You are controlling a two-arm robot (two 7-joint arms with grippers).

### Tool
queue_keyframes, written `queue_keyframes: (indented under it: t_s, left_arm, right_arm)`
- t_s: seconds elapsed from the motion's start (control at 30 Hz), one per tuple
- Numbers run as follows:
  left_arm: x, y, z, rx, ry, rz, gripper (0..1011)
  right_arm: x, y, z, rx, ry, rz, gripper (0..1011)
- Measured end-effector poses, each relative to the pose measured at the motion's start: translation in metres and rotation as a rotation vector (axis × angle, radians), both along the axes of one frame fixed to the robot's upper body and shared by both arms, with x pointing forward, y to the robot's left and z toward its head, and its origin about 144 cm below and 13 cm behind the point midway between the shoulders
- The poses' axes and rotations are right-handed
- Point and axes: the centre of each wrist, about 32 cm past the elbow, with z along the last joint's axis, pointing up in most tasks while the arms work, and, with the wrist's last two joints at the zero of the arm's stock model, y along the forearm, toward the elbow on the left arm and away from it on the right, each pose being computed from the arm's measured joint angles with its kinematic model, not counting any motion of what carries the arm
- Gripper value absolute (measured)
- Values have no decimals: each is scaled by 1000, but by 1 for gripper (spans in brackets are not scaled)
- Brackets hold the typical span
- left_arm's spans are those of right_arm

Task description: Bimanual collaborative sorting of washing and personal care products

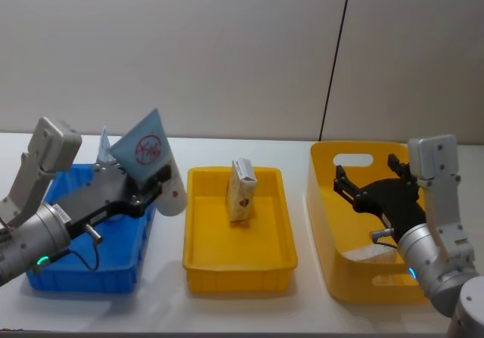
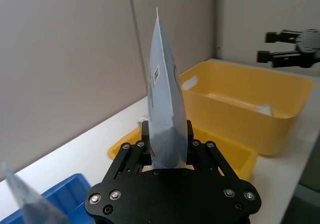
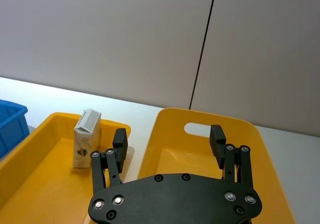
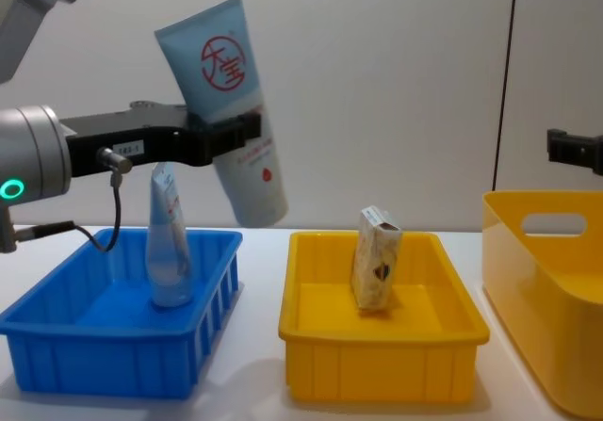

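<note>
My left gripper is shut on a large pale-blue squeeze tube with a red round logo. It holds the tube tilted in the air above the right end of the blue tray. The tube stands pinched between the fingers. A second, smaller tube stands in the blue tray. A beige patterned carton stands upright in the shallow yellow tray. My right gripper hangs open over the deep yellow bin, holding nothing.
A pale item lies on the bottom of the deep yellow bin. The three containers stand in a row on the white table, with narrow gaps between them. A grey wall rises close behind.
</note>
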Motion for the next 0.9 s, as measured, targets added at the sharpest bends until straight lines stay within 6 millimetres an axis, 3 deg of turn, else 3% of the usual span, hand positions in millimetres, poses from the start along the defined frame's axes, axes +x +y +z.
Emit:
queue_keyframes:
  t_s: [0.9]
  left_arm:
    - [20, -6, 13, 73, -151, -460, 301]
  right_arm:
    - [0, 0, 0, 0, 0, 0, 1002]
